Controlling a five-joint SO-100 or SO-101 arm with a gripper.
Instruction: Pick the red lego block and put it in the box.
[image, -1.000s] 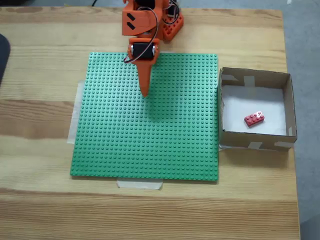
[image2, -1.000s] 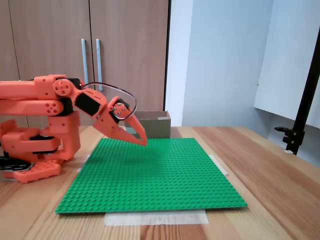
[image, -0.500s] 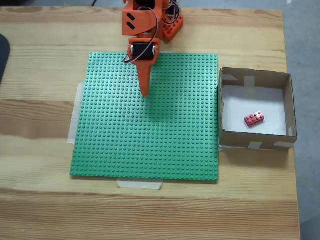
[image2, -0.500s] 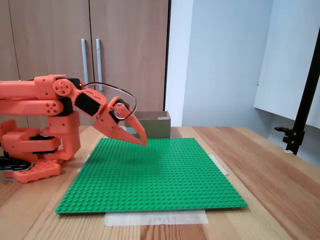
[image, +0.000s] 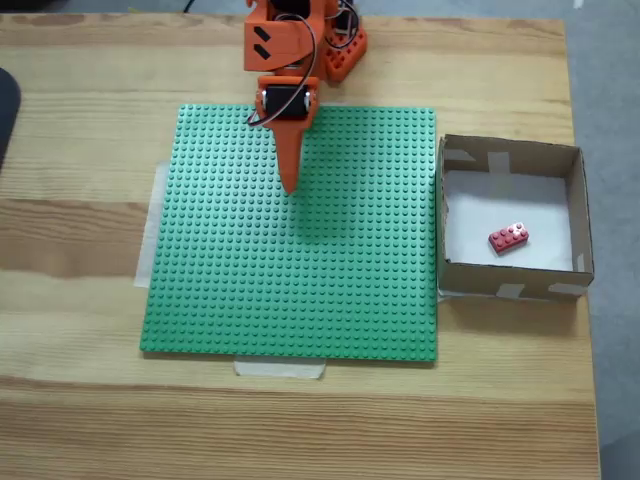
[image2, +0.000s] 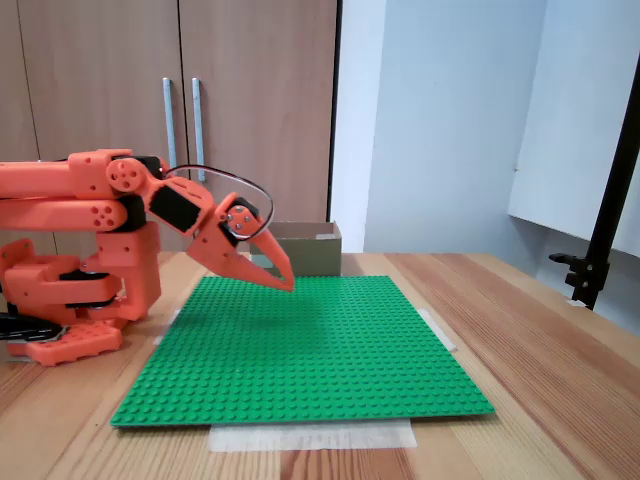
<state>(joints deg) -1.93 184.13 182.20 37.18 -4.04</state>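
The red lego block (image: 508, 237) lies on the white bottom of the box (image: 510, 158), a shallow cardboard box at the right of the green baseplate (image: 300, 280). From the side the box (image2: 305, 258) shows behind the baseplate (image2: 300, 350). My orange gripper (image: 290, 186) hangs shut and empty over the upper middle of the baseplate, well left of the box. In the side fixed view the gripper (image2: 285, 283) points down at a slant, its tip a little above the studs.
The arm's orange base (image2: 70, 300) stands at the table's back edge. Pale tape (image: 280, 368) holds the baseplate to the wooden table. A black stand (image2: 600, 230) rises at the right. Cupboard doors stand behind the table.
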